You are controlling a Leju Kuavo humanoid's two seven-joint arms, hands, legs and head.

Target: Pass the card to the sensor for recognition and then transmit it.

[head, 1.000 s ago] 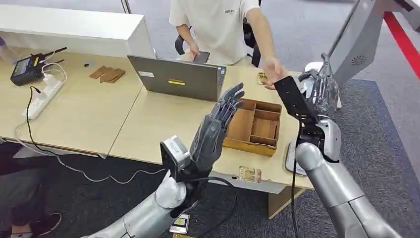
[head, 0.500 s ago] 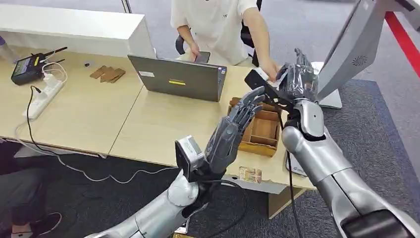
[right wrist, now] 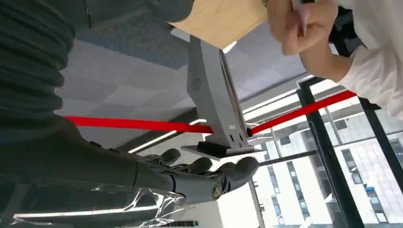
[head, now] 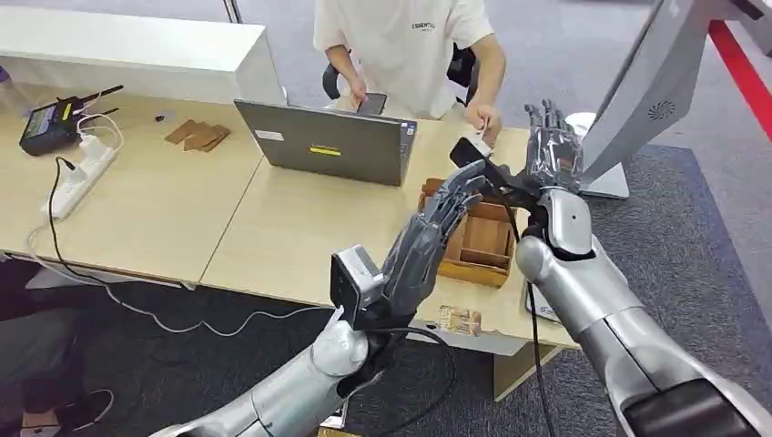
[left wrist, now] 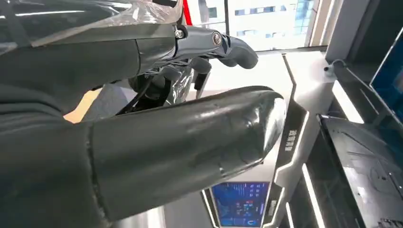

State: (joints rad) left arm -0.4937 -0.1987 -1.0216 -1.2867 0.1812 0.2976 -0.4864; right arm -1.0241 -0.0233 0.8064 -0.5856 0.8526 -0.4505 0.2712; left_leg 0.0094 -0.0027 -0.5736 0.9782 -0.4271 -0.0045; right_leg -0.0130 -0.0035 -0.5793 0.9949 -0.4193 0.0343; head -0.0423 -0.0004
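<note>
My right hand [head: 551,155] is raised over the far right of the table, fingers stretched upward and apart, holding nothing; the right wrist view shows its fingers [right wrist: 204,175] straight and bare. A person's hand [head: 481,118] hovers just left of it, pinching a thin pale card [right wrist: 302,14] edge-on. The sensor, a grey tilted panel [head: 651,86] on a flat base, rises just right of my right hand. My left hand [head: 428,237] is lifted in front of the wooden tray [head: 482,238] with fingers extended and nothing in them.
A grey laptop [head: 328,144] stands mid-table in front of the seated person [head: 401,45]. A power strip [head: 80,173], a black device [head: 47,123] and wooden pieces [head: 196,137] lie at the left. A small patterned item [head: 458,320] sits at the table's near edge.
My right hand opened and shifted only a little beside the sensor, near the person, whose hand stayed close by and now holds the card. My left hand moved slightly right.
</note>
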